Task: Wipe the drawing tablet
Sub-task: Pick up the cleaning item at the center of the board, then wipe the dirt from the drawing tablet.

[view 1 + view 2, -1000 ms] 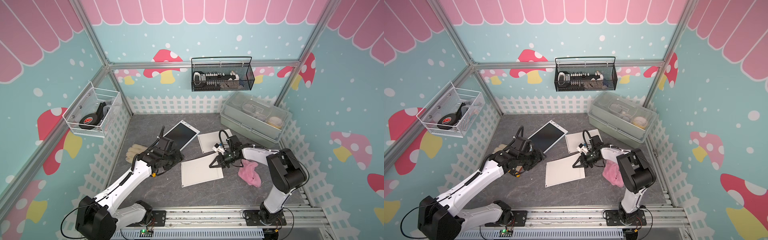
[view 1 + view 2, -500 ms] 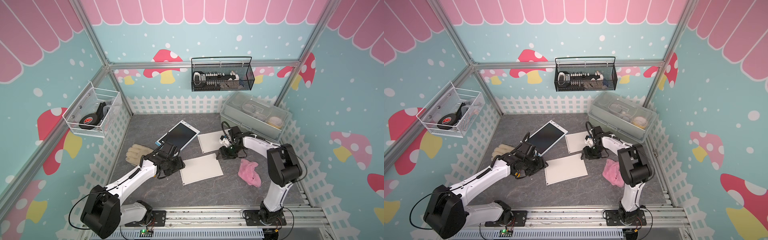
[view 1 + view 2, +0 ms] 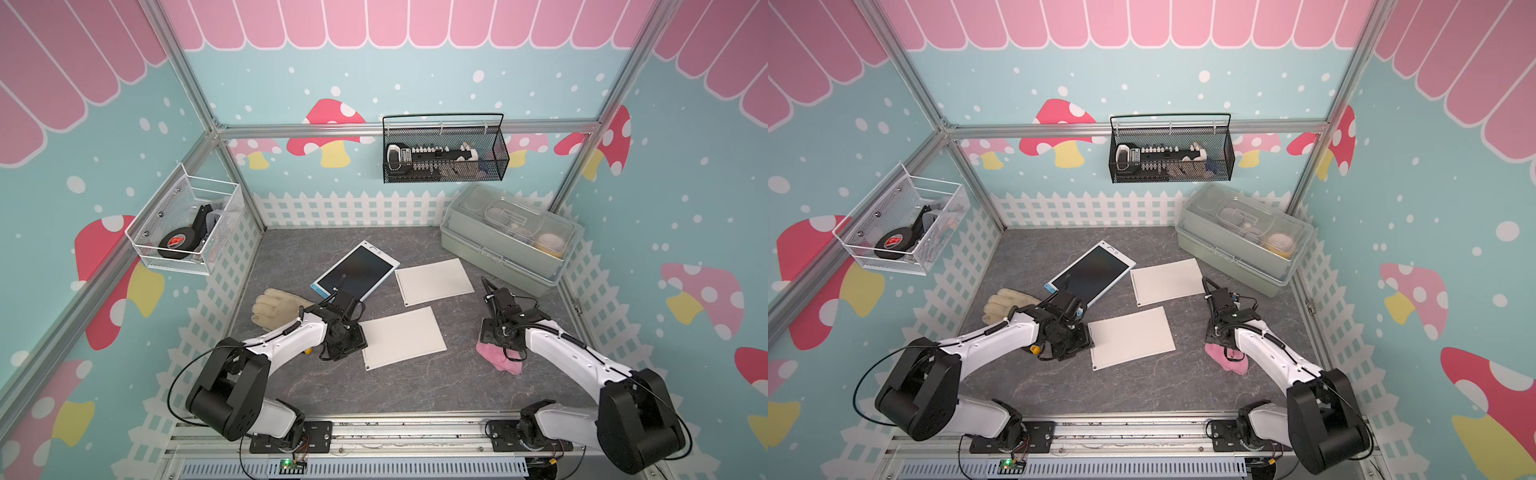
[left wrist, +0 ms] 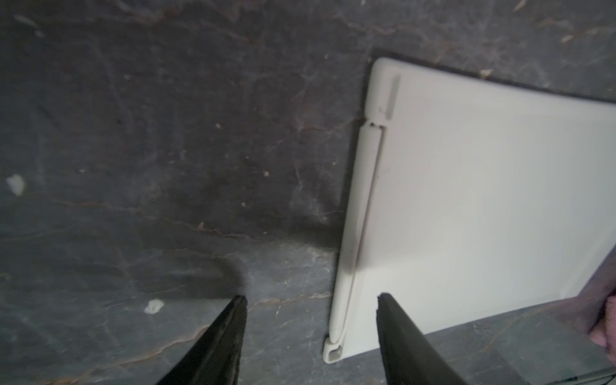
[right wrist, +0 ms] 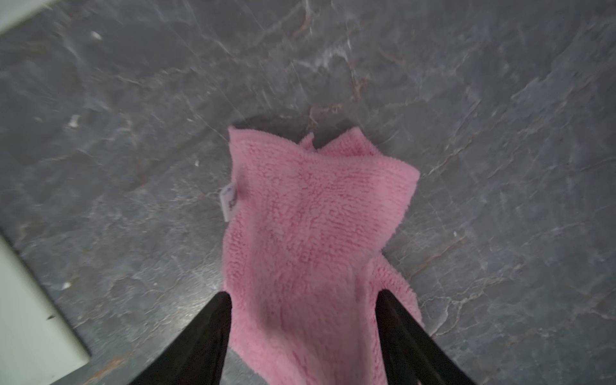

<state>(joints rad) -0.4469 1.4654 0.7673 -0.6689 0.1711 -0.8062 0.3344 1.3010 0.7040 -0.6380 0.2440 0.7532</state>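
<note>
The drawing tablet (image 3: 356, 272) (image 3: 1091, 274), blue-edged with a dark screen, lies face up at mid-table in both top views. A pink cloth (image 3: 503, 362) (image 5: 310, 213) lies crumpled at the right. My right gripper (image 5: 303, 296) (image 3: 492, 337) hangs open just over the cloth, one finger on each side of it, not closed on it. My left gripper (image 4: 311, 300) (image 3: 348, 340) is open and low over the table, its fingers either side of the left edge of the nearer white board (image 4: 483, 200) (image 3: 402, 337).
A second white board (image 3: 434, 280) lies beside the tablet. A beige glove (image 3: 276, 309) rests at the left. A lidded clear box (image 3: 509, 239) stands at the back right. Wire baskets (image 3: 444, 156) (image 3: 187, 230) hang on the walls.
My right gripper opened and swung from the nearer white board's right edge over to the pink cloth. My left gripper dropped back from the tablet to that board's left edge, narrowing a little.
</note>
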